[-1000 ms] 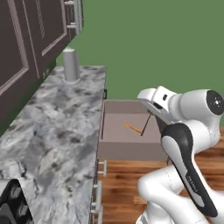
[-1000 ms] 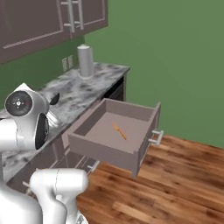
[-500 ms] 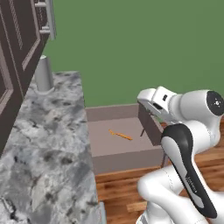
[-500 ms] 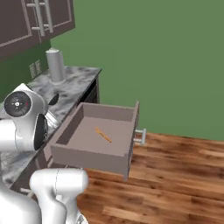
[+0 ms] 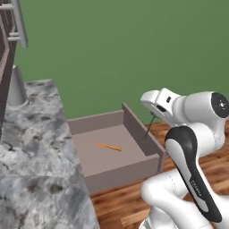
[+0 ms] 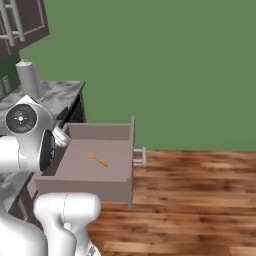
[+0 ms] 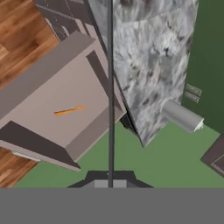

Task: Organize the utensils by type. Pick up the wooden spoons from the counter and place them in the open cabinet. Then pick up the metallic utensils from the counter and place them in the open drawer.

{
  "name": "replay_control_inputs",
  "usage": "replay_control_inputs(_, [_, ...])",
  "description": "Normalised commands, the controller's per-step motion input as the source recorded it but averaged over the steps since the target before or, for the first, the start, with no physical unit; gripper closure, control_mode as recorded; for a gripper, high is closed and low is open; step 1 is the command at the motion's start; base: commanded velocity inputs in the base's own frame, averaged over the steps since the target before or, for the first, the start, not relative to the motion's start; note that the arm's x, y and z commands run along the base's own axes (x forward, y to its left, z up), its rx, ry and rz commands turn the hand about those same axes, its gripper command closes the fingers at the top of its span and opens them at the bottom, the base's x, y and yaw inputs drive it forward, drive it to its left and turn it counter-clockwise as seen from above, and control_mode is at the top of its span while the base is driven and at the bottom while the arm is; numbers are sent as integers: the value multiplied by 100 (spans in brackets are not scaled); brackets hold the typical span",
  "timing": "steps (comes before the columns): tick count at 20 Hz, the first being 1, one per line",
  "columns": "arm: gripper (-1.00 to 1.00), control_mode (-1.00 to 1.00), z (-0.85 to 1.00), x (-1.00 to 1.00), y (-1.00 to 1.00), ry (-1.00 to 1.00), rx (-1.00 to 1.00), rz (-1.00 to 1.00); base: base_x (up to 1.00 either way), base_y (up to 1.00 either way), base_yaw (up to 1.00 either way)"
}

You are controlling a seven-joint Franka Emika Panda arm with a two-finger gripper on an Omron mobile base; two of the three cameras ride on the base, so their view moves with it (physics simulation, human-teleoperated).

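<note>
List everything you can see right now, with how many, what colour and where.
drawer: one, mauve-brown, pulled open below the counter end
orange utensil: one, lying flat on the drawer bottom
counter: one, grey-white marbled, left of the drawer
cylinder: one, grey, upright on the counter's far end
upper cabinet: dark brown, above the counter
floor: wooden
wall: green
dark slim utensil: one, held over the drawer's edge
arm: white
gripper: shut on the dark slim utensil

no readable text that we can make out, tiny dark marking on the white arm link (image 5: 197, 188) too small to read, no labels, brands, numbers or signs elsewhere
</note>
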Motion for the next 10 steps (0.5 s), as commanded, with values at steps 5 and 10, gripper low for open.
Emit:
replay_control_inputs(5, [100, 100, 0, 0, 0, 0, 0, 0, 82, 53, -26])
replay_control_inputs(10, [100, 100, 0, 0, 0, 0, 0, 0, 91, 61, -12])
